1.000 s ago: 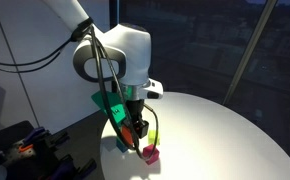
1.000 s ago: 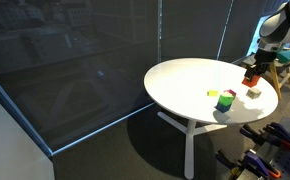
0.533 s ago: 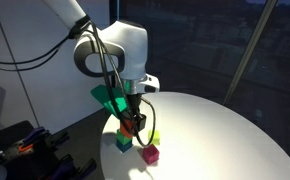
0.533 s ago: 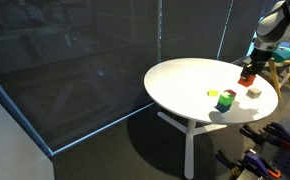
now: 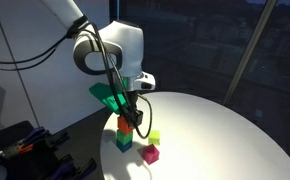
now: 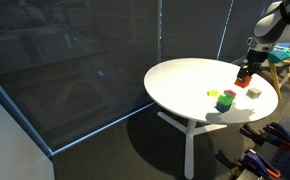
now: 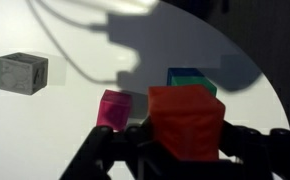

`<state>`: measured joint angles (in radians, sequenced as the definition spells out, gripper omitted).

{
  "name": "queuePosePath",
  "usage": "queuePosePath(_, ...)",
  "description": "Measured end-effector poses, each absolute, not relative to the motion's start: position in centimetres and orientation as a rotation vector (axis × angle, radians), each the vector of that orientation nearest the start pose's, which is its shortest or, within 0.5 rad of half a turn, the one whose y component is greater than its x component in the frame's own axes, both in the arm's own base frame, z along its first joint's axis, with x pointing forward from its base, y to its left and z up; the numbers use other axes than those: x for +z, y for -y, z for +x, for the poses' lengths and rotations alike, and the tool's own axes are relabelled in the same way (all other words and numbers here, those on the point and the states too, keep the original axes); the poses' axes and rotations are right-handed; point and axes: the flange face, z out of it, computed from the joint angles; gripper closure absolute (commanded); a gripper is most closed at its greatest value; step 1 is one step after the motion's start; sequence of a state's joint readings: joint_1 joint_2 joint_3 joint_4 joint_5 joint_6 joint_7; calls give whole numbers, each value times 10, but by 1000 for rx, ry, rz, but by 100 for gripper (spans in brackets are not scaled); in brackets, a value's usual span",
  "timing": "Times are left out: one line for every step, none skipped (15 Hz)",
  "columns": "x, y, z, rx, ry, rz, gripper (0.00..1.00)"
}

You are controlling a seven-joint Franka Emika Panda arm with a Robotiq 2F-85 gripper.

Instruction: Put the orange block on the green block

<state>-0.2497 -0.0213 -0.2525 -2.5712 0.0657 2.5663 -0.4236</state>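
Note:
My gripper (image 5: 128, 126) is shut on the orange block (image 5: 126, 123) and holds it in the air above the round white table. In this exterior view the orange block hangs just above the green block (image 5: 123, 142), which stands on a blue block on the table. In the wrist view the orange block (image 7: 187, 120) sits between the dark fingers of the gripper (image 7: 185, 138), and the green block (image 7: 192, 79) shows just beyond it. In an exterior view the gripper (image 6: 244, 76) with the orange block (image 6: 243, 74) is above the table's far right part, apart from the green block (image 6: 226, 100).
A magenta cube (image 5: 150, 154) and a yellow-green cube (image 5: 152, 137) lie on the white table (image 5: 215, 130) close to the green block. In the wrist view the magenta cube (image 7: 115, 109) is left of the orange block, and a grey-looking cube (image 7: 22, 72) lies farther left.
The gripper has stayed at the same height with the orange block in it and moved over toward the green block.

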Motion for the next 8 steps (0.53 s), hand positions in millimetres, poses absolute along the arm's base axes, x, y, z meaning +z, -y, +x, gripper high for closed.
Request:
queuePosePath(271,214,393,-48,-201,-3104,79)
queuePosePath(270,212,393,-45,-195,-3103,79)
queuePosePath(269,209,392,-41,-187,-3103,79)
queuePosePath(267,207,392,-38,-179,-3103,79)
queuePosePath(266,204,392,-36,-171,-3103,79)
queuePosePath(264,201,392,-37,-163,-3104,79)
queuePosePath(263,198,392,-41,-155,-3106,79)
queuePosePath(262,196,392,-49,-147,-3110,79)
